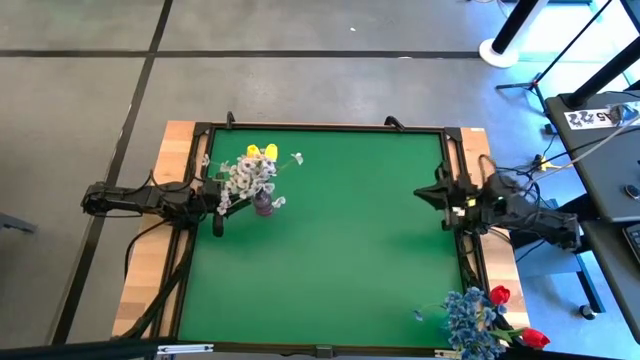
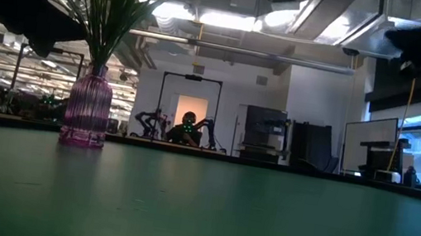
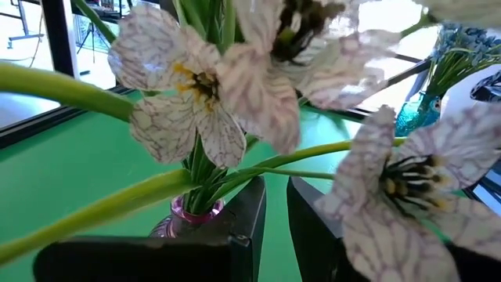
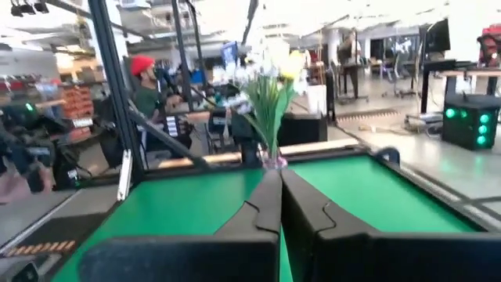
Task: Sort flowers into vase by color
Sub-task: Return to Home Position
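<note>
— Flowers (image 1: 250, 175): our left gripper (image 1: 218, 208) stands narrowly parted beside the purple vase (image 1: 263, 206), holding nothing we can see.
— And our right gripper (image 1: 437, 192)?
— Shut, empty, well apart. Blue and red flowers (image 1: 480, 315) wait at the table's (image 1: 340, 260) corner.

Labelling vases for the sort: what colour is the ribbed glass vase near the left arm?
Pinkish purple vase, clearest in the low view.

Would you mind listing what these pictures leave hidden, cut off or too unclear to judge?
- Blue vase: left wrist view shows only a sliver behind white blossoms; high view's blue blossoms and red tulips cover it.
- Left claw: petals hide part of one finger in the wrist view.
- Purple vase: the low view's top edge crops its flower heads.
- Right claw: shut, empty.
</note>
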{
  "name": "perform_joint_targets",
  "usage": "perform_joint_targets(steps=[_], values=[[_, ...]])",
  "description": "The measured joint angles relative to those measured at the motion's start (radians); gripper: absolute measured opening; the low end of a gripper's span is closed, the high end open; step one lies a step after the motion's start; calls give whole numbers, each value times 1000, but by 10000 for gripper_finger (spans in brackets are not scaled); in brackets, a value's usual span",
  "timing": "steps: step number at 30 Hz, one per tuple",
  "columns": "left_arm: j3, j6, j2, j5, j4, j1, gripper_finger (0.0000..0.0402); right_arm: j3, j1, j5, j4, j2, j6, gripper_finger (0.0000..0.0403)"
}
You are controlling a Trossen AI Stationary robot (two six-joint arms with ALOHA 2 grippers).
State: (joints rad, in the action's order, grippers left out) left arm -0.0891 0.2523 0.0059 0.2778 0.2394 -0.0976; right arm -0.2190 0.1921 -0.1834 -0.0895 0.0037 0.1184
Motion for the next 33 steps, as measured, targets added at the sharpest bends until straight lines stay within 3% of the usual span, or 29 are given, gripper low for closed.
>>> perform_joint_targets(steps=[6,13,20,33], values=[[0,0,0,-1,0,0,53,208,-26,7,265,0,-1,2],[0,0,0,-2,0,0,53,207,-64,73,201,11,-71,2],[0,0,0,-3,-1,0,53,207,-61,215,121,21,-93,2],[0,0,0,-3,0,0,53,209,-61,217,120,22,-92,2]])
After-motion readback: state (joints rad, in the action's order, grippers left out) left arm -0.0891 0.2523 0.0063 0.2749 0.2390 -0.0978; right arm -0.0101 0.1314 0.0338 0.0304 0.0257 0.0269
